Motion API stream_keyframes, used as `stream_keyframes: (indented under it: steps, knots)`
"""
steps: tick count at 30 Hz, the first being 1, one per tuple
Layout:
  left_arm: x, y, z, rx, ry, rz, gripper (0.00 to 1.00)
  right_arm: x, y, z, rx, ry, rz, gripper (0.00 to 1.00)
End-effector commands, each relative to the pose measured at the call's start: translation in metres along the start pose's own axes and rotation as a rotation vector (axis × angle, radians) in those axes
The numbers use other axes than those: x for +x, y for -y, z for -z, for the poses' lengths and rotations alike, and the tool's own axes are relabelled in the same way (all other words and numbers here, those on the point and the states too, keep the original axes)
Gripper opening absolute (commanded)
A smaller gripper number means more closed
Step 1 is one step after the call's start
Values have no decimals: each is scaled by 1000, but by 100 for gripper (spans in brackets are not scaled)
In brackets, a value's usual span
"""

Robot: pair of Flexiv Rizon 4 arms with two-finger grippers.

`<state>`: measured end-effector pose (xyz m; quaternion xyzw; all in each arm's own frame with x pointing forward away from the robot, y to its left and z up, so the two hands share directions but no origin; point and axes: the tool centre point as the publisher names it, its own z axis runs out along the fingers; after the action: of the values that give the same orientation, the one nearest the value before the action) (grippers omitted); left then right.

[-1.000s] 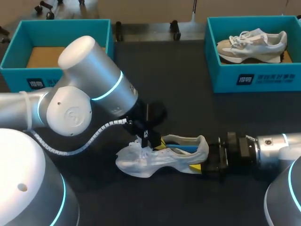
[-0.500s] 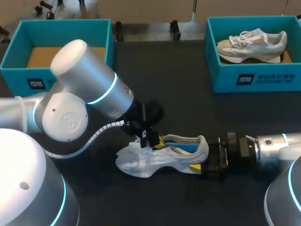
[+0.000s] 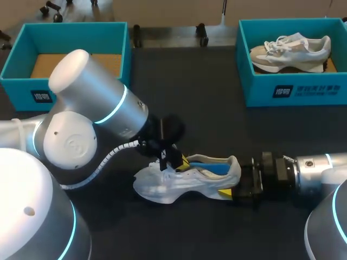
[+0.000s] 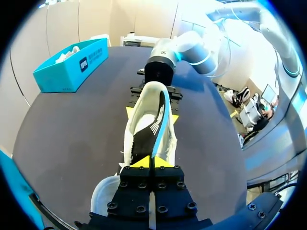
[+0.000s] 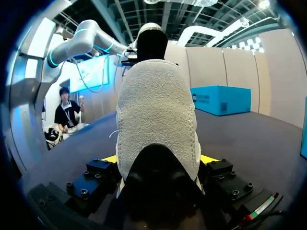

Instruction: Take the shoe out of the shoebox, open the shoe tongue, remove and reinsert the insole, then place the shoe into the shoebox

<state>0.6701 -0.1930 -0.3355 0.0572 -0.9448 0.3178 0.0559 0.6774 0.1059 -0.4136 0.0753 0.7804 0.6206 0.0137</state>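
A white sneaker (image 3: 184, 183) lies on its sole on the dark table, toe to the left, with a blue insole (image 3: 210, 170) showing in its opening. My left gripper (image 3: 173, 158) comes down over the lace area and is shut on the insole; in the left wrist view its yellow tips (image 4: 149, 162) are pressed together at the near end of the sneaker (image 4: 148, 120). My right gripper (image 3: 234, 188) lies level at the heel, its fingers on both sides of it. In the right wrist view the fuzzy white heel (image 5: 157, 115) fills the space between the fingers (image 5: 111, 158).
A teal shoebox (image 3: 21, 89) with a bare cardboard floor stands at the back left. Another teal shoebox (image 3: 293, 89) at the back right holds a second pale sneaker (image 3: 290, 50). Open dark tabletop lies between the boxes and the sneaker.
My left arm's big elbow joint has swung to the left and a little down. Its gripper stays pinched on the insole, shifted slightly left. The sneaker and right arm have not moved.
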Motion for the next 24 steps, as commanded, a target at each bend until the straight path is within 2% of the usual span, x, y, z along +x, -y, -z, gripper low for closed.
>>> stream_keyframes:
  steps: [1,6,7,8,16,24]
  knots:
    - [3,-4,1,9,10,4,0,1,-1,-1,4,2,-1,0]
    - [4,-4,0,-3,34,9,0,1,-1,-1,4,2,-1,0]
    - [4,-3,-1,-5,35,8,22,1,-1,-1,4,2,-1,0]
    - [4,-2,-1,-8,38,6,27,1,-1,-1,4,2,-1,0]
    - [7,14,6,-27,73,-35,31,1,-1,-1,4,2,-1,0]
    - [11,39,8,-87,150,-91,33,1,-1,-1,4,2,-1,0]
